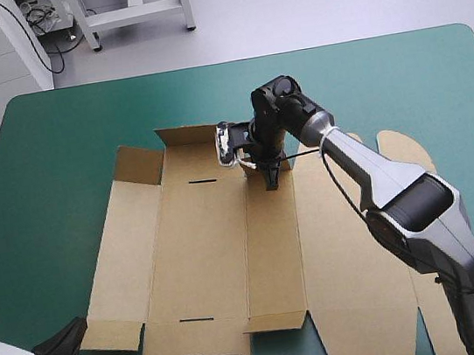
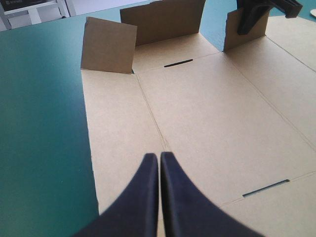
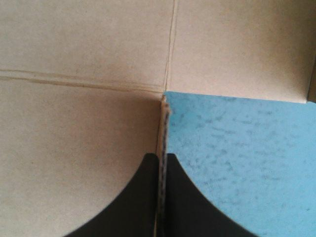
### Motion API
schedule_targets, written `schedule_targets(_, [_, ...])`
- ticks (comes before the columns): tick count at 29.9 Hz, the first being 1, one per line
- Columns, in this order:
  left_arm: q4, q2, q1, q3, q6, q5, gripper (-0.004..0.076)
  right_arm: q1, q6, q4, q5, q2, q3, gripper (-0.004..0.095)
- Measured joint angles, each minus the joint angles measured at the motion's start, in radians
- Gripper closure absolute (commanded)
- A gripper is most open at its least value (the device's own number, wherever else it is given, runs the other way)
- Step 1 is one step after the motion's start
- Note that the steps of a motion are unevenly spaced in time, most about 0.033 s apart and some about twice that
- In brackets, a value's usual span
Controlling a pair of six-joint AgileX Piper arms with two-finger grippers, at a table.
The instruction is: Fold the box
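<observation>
ok so the box (image 1: 203, 253) is lying pretty much flat in the middle of the table (image 1: 55, 141), with a few flaps sticking up along its 12 o'clock edge and a couple curling at 6. The right jaws are pinched all but closed on the edge of one little flap (image 2: 237, 39), roughly 1 o'clock from the sheet's centre, and hold it upright. That's the bit that worries me. It's a thin-edge grip right by a crease, so if the arm swings it over at an angle, I'd guess the flap slides out or creases in the wrong place. Nothing seems to pin the sheet down either. The left jaws are closed on nothing, off around 7 o'clock by the near corner, and they look like they're hovering rather than pressing. A pull could drag the whole board across the teal-green cover. Obstacle-wise, I see nothing lying on the board, but the right arm (image 1: 399, 199) itself stretches over the panels at 3 to 4 o'clock. The raised corner flap (image 1: 138, 165) at 11 and the far wall (image 1: 189, 136) also stand near the slot (image 1: 202, 182).
</observation>
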Motion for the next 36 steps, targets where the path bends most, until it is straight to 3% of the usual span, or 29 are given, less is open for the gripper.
schedule_targets(4, [0.000,0.000,0.000,0.000,0.000,0.000,0.0731,0.005,-0.016,-0.007,-0.030,0.000,0.000,0.0850])
schedule_targets(10, [0.000,0.000,0.000,0.000,0.000,0.000,0.0731,0.005,-0.022,-0.047,-0.047,0.000,-0.001,0.0438])
schedule_targets(12, [0.000,0.000,0.000,0.000,0.000,0.000,0.0731,0.005,-0.022,-0.050,-0.047,0.000,-0.001,0.0377])
schedule_targets(25, [0.000,0.000,0.000,0.000,0.000,0.000,0.0731,0.005,0.062,-0.106,0.004,0.003,-0.104,0.0379])
schedule_targets(36, [0.000,0.000,0.000,0.000,0.000,0.000,0.0731,-0.009,0.468,-0.165,0.020,-0.159,-0.288,0.0516])
